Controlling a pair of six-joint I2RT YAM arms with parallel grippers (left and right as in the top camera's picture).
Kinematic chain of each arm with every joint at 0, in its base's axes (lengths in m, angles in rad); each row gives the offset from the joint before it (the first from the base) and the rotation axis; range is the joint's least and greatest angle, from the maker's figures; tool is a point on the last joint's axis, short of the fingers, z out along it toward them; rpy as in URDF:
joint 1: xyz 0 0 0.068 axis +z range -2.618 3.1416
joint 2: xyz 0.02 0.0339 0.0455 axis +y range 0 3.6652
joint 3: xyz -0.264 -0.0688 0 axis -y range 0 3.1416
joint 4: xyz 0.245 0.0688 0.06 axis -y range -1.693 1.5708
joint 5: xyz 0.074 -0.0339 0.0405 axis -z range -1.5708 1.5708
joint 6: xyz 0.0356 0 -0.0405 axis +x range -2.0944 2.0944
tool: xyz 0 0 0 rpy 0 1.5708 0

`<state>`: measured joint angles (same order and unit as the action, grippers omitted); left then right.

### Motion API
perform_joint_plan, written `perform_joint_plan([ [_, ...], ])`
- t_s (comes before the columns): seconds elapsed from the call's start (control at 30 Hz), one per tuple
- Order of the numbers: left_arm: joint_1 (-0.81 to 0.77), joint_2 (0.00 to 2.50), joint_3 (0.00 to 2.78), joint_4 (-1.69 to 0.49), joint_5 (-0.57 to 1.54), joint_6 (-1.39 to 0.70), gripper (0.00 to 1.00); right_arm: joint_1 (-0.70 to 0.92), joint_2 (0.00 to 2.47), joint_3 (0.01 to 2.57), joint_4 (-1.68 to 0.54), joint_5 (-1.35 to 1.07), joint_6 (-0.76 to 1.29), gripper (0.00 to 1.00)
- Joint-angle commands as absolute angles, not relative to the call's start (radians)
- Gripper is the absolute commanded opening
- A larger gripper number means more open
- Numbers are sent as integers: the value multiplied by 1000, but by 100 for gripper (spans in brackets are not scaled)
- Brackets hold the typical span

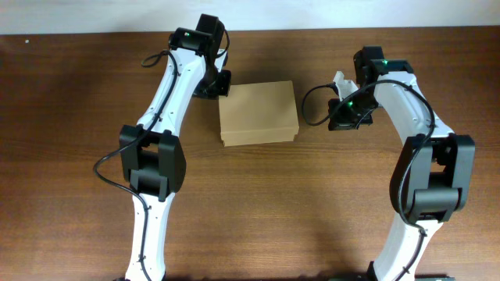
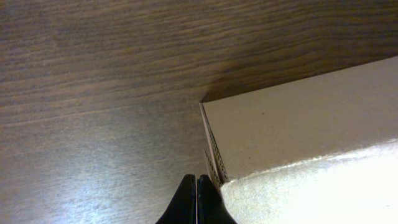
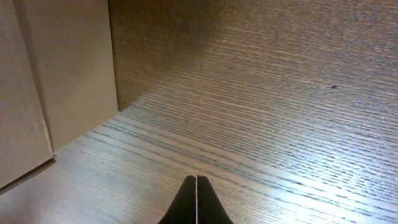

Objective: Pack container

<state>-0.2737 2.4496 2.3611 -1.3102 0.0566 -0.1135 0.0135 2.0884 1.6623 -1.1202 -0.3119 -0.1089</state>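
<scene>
The container, a plain brown cardboard box, lies closed on the wooden table between the two arms. My left gripper is shut and empty at the box's far left corner; in the left wrist view its fingertips sit beside the box's corner. My right gripper is shut and empty to the right of the box, apart from it; in the right wrist view its tips hover over bare wood with the box side at the left.
The wooden table spreads all round the box. A small white object sits by the right arm's wrist; what it is cannot be told.
</scene>
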Motion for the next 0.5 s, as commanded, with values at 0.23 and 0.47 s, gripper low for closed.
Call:
perform_joint_plan([
  [0.23,-293,2423,2357,-1260,95,-111,3,10,2083,1663,-1118,-304,-116,4],
  [0.47,-291,2423,2357,-1257,62,-92,3,10,2083,1663,-1113,-303,-116,4],
])
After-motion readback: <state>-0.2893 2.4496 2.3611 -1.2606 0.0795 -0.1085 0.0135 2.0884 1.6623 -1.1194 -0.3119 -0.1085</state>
